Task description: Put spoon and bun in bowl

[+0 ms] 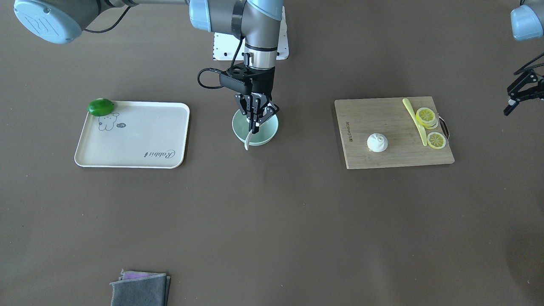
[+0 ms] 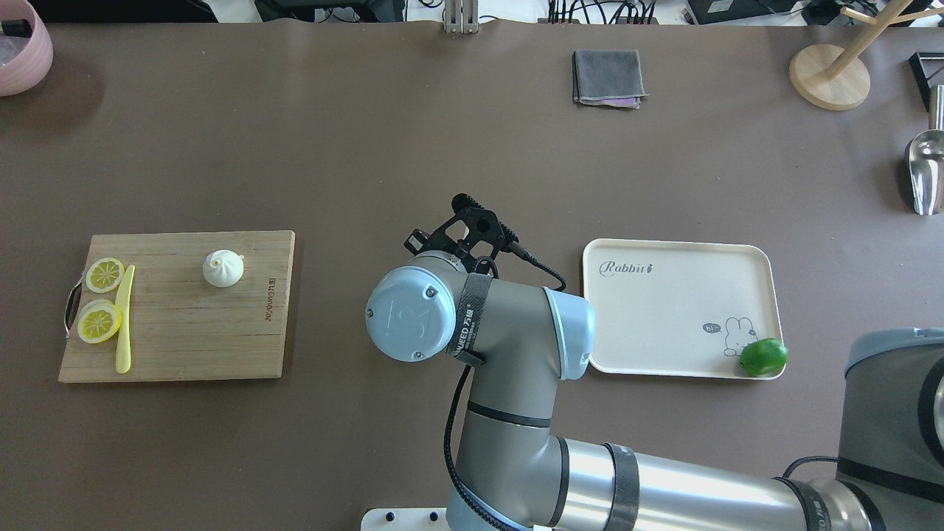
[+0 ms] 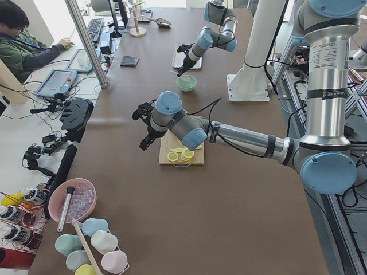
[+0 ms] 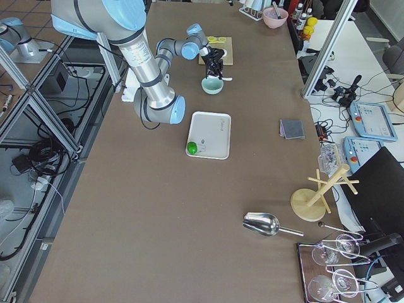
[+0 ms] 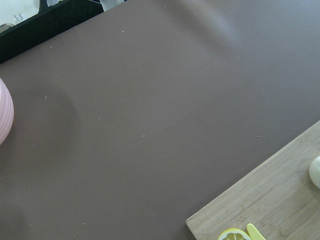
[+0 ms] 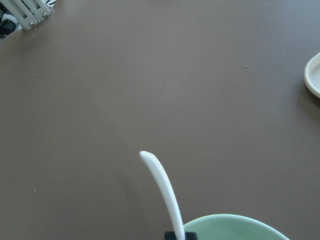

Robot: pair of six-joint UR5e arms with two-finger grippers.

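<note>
The mint-green bowl [image 1: 272, 132] stands mid-table, between the tray and the board. My right gripper [image 1: 256, 127] hangs low over it, shut on the white spoon [image 1: 247, 143]. The spoon's scoop is inside the bowl and its handle sticks out over the rim. The right wrist view shows the handle [image 6: 162, 190] rising over the bowl's rim [image 6: 230, 226]. In the overhead view my right arm hides both the bowl and the spoon. The white pleated bun [image 1: 377, 142] lies on the wooden cutting board [image 1: 382, 119]. My left gripper [image 1: 513, 104] is open and empty, raised beyond the board's outer end.
Lemon slices [image 1: 426, 116] and a yellow-green knife [image 1: 415, 121] lie on the board. A cream tray [image 1: 140, 142] holds a green lime [image 1: 100, 107] at its corner. A folded grey cloth [image 1: 140, 289] lies at the operators' edge. A pink bowl [image 2: 22, 51] sits at a far corner.
</note>
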